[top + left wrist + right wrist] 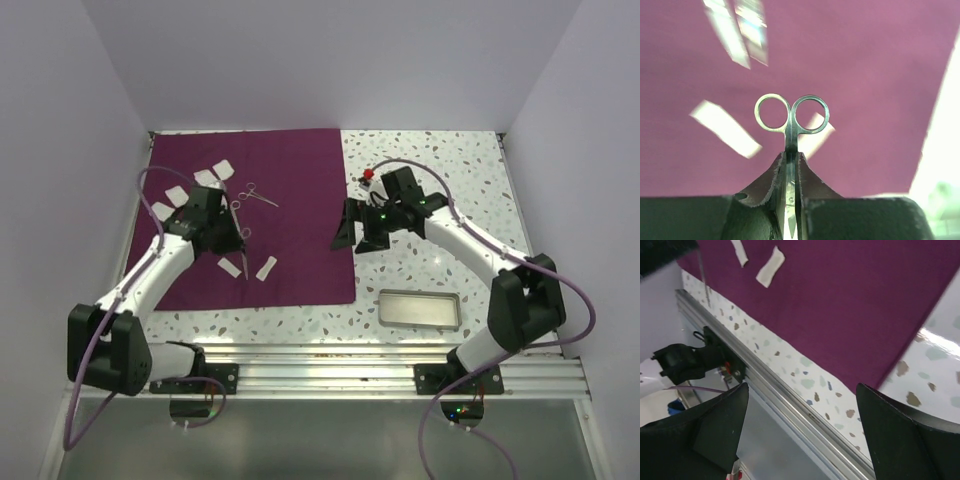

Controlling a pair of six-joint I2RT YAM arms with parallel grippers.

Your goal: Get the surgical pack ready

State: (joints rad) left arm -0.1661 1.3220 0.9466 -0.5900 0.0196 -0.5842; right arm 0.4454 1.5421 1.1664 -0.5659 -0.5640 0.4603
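Centrally, ring-handled steel scissors (791, 136) against plum cloth (865, 75).

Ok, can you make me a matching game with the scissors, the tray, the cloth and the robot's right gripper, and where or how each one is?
1 scissors
2 tray
3 cloth
4 right gripper

A spread flat on the table
B jaws open, empty
C pinched in the left gripper
D on bare table, off the cloth

Pairs: 1-C, 2-D, 3-A, 4-B
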